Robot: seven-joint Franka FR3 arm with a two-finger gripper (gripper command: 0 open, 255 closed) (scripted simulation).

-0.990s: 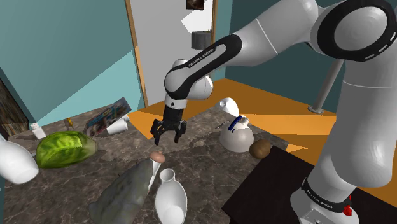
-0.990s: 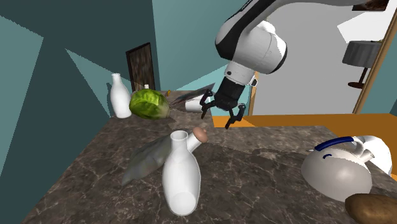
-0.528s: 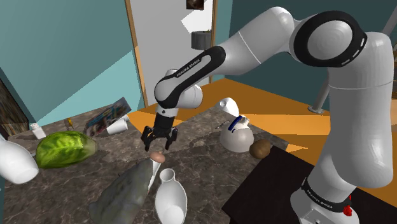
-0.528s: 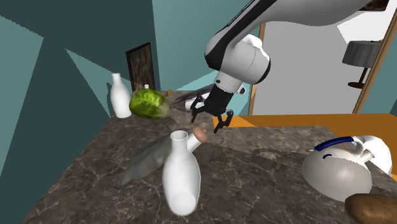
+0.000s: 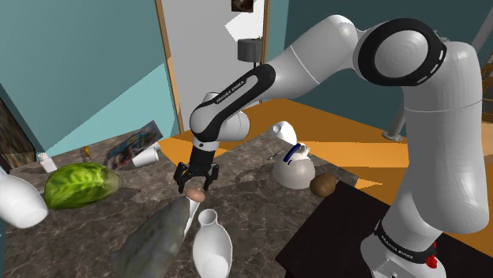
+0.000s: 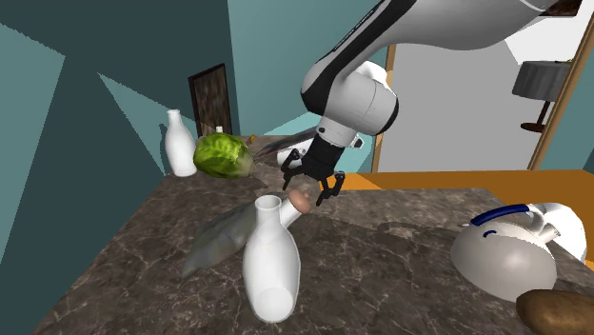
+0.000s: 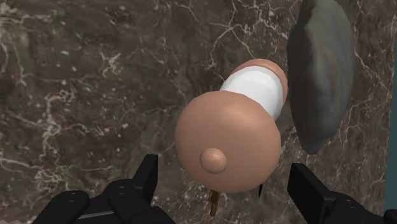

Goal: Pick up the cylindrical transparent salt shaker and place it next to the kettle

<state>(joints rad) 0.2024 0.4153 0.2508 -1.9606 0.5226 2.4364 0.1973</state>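
Claw point(image 5: 193, 180) point(image 6: 306, 188) point(image 7: 222, 170) is spread wide and pinching nothing. It hangs right over the salt shaker point(image 5: 195, 195) point(image 6: 299, 201) point(image 7: 229, 140). In the wrist view the fingers point(image 7: 147, 178) stand clear of the cap on both sides, no contact.

The shaker renders with a brown dome cap and a white body. It sits on the counter directly under the claw, just beside a grey fish-shaped thing point(image 5: 158, 235) point(image 6: 221, 238) point(image 7: 321, 70).

Containers:
- White open-necked vase point(image 5: 212, 246) point(image 6: 269, 268), near the claw on the camera side in both exterior views. Can't tell what's inside.
- White bottle point(image 5: 20, 201) point(image 6: 177, 143), well apart from the claw, past a green cabbage point(image 5: 79, 184) point(image 6: 224, 154).
- White cup point(image 5: 146, 155) on its side, up and left of the claw in the shoulder view.
- Kettle point(image 5: 291, 167) point(image 6: 509, 252), pale dome with a blue handle, well to the claw's right in both exterior views, with a potato point(image 5: 321, 185) point(image 6: 557, 309) just beside it.

The surface is a dark veined marble countertop point(image 5: 245, 185) point(image 6: 381, 276). The room has teal walls, an orange floor point(image 5: 348, 142) and a pale door frame behind the claw.
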